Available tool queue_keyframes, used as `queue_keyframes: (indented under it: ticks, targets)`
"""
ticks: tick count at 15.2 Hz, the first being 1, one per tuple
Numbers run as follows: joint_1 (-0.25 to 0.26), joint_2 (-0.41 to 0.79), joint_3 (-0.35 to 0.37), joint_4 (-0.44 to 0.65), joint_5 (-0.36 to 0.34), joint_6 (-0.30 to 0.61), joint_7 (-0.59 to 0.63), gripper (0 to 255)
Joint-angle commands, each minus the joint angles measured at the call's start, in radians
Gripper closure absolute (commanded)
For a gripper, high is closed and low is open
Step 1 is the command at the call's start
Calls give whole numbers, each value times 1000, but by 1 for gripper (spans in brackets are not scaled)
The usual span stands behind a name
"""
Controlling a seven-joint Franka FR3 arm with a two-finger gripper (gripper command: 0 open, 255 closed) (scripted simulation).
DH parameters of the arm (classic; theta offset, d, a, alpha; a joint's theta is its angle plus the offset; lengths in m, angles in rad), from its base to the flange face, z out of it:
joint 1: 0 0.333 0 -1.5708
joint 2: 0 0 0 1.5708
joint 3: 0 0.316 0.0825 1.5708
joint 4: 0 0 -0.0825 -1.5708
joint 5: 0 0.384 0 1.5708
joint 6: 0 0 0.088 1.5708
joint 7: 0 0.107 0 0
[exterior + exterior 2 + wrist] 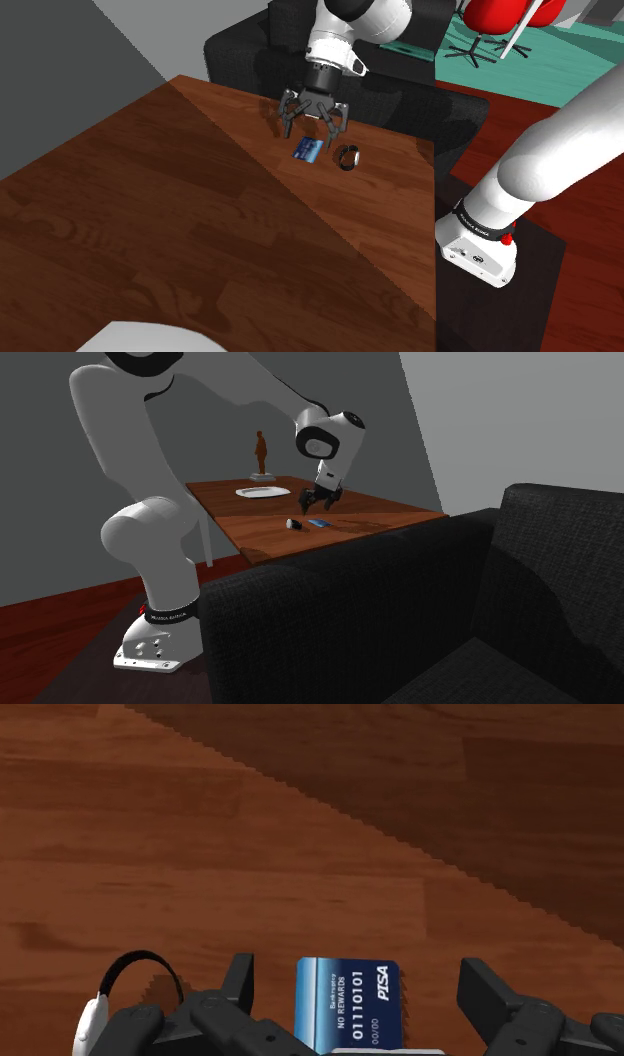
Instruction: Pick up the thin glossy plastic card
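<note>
Wrist view's blue card (348, 1002) reads PISA, NO REWARDS.

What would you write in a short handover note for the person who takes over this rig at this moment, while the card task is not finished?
Gripper: open, above the table, holding nothing.
Blue card: lies flat on the brown wooden table, under the gripper and between its spread fingers, which do not touch it.
Small black loop with a white end: beside the card, apart from it.
Done: gripper lined up over the card.
Left: go down, close on the card, lift it. The loop is probably near enough to be worth minding.
</note>
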Motion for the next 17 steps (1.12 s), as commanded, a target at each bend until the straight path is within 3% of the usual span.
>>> queue_keyframes:
  ticks: [1, 5, 6, 17]
  targets:
    - [2, 15, 6, -11, 5, 26, -8, 0]
    - [4, 36, 11, -27, 11, 59, -24, 0]
    - [4, 34, 11, -27, 10, 57, -23, 255]
    - [3, 20, 7, -15, 6, 33, -12, 255]
